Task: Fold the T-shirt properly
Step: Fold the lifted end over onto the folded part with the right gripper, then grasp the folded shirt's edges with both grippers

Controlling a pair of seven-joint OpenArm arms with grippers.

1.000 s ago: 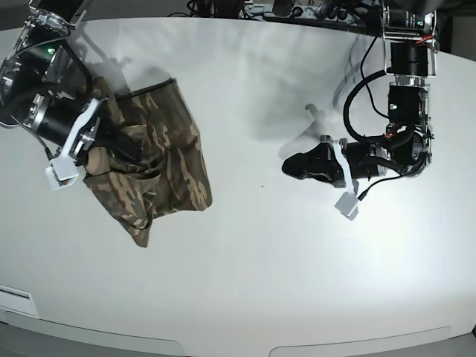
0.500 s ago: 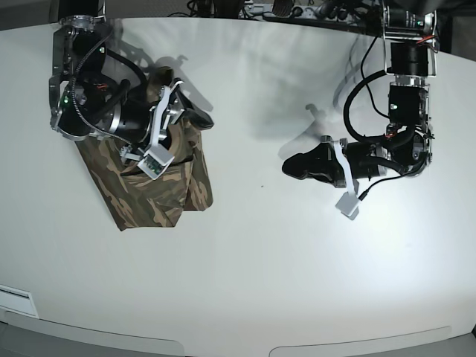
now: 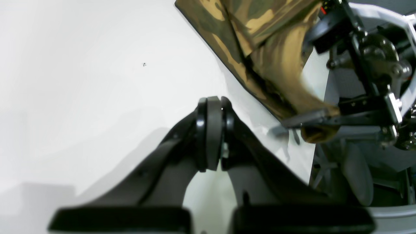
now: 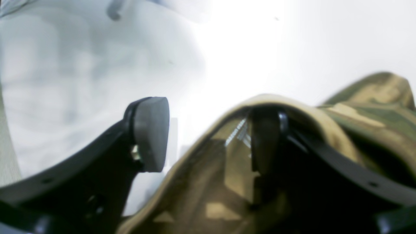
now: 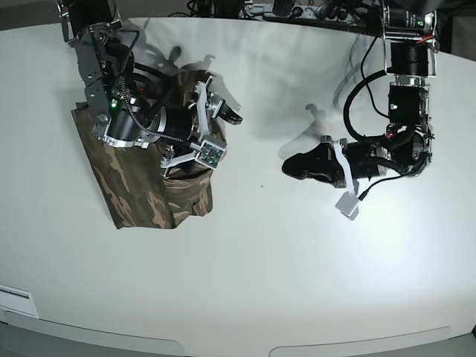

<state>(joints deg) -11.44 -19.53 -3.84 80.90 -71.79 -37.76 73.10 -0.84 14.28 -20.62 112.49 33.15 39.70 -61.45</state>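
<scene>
The camouflage T-shirt (image 5: 134, 193) lies bunched on the left part of the white table (image 5: 297, 260). My right gripper (image 5: 222, 100) is at the shirt's upper right edge, lifted above the table. In the right wrist view the gripper (image 4: 208, 136) is open, and cloth (image 4: 364, 120) is draped over its right finger (image 4: 265, 139); the left finger is bare. The left wrist view shows the shirt (image 3: 240, 35) hanging from that finger. My left gripper (image 5: 288, 166) is shut and empty, high over the table, well to the right of the shirt; its pads (image 3: 211, 130) are pressed together.
Cables and dark equipment (image 5: 297, 10) line the table's far edge. The left arm's column (image 5: 407, 82) stands at the back right. A white label (image 5: 15, 301) sits at the front left corner. Bare table lies between the two grippers.
My right arm has swung rightward across the shirt, dragging a fold of cloth with it; its gripper now sits past the shirt's right edge. The left arm has not moved.
</scene>
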